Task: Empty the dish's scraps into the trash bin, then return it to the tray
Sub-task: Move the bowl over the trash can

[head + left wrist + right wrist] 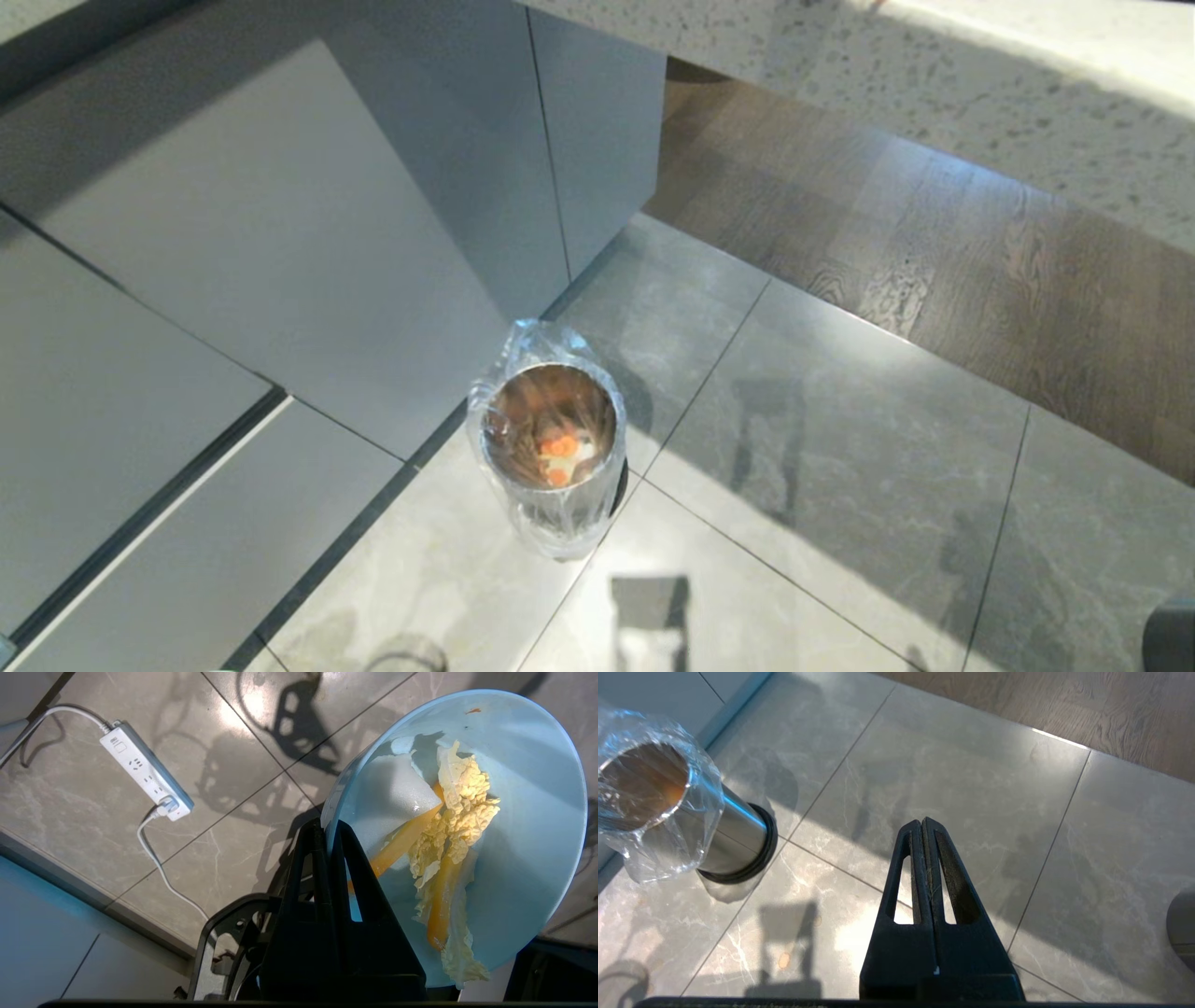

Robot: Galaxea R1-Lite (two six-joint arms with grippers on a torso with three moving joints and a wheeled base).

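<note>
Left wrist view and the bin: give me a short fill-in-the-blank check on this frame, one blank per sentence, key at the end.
1. The left gripper is shut on the rim of the pale-blue ____.
2. The scraps lie ____ the dish.
3. The trash bin is lined with a clear plastic ____.
4. The right gripper is shut and holds ____.

Missing words: dish; inside; bag; nothing

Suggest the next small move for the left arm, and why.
Probably carry the dish over the trash bin before tipping further: the left gripper pinches its rim, the scraps remain inside, and only floor shows below it.
</note>
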